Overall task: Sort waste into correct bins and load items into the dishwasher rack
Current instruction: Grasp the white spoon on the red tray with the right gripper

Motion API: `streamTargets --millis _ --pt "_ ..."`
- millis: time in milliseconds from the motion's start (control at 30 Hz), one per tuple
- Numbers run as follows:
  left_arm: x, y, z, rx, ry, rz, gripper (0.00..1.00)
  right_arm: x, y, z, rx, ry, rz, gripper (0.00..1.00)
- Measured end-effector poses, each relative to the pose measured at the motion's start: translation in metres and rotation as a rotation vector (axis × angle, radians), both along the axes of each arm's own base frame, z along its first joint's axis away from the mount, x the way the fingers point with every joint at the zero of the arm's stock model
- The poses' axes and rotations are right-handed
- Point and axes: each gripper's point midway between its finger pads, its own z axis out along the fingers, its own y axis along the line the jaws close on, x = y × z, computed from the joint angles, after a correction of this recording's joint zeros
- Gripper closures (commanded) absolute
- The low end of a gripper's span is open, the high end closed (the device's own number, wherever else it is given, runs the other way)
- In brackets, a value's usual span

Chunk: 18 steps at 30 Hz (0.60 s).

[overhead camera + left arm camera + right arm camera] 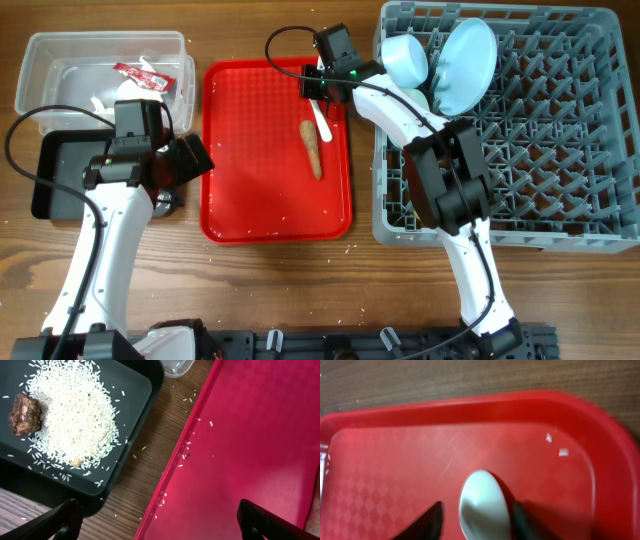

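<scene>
My right gripper is open low over the far right corner of the red tray. Its fingers straddle the bowl of the white spoon, whose handle lies on the tray. A brown stick lies mid-tray. My left gripper is open and empty over the gap between the black tray and the red tray. The black tray holds rice crumbs and a dark lump. The clear tub holds the wrapper. The yellow cup is not visible.
The grey rack stands at the right with a pale blue plate, a pale blue bowl and a pale green bowl in its far left corner. Stray rice grains lie on the wood and the red tray's left edge.
</scene>
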Motion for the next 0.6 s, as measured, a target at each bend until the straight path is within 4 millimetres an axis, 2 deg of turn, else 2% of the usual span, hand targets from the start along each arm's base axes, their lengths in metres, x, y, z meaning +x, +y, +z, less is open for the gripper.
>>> streamTargets --millis 33,133,233,300,467,600 --pt "0.000 0.000 0.000 0.000 0.000 0.000 0.00 -0.003 0.001 -0.001 0.009 0.019 0.000 0.78" --pt "0.000 0.000 0.000 0.000 0.000 0.000 0.00 -0.013 0.003 -0.005 0.009 0.069 -0.002 0.86" --pt "0.000 0.000 0.000 0.000 0.000 0.000 0.00 -0.016 0.006 -0.002 -0.002 0.074 0.009 0.87" --pt "0.000 0.000 0.000 0.000 0.000 0.000 0.00 -0.016 0.006 -0.001 -0.007 0.071 0.017 0.95" --pt "0.000 0.000 0.000 0.000 0.000 0.000 0.00 -0.022 0.003 0.001 -0.049 0.070 0.051 0.96" --pt "0.000 0.000 0.000 0.000 0.000 0.000 0.00 -0.045 -0.018 0.017 -0.140 0.115 0.076 0.96"
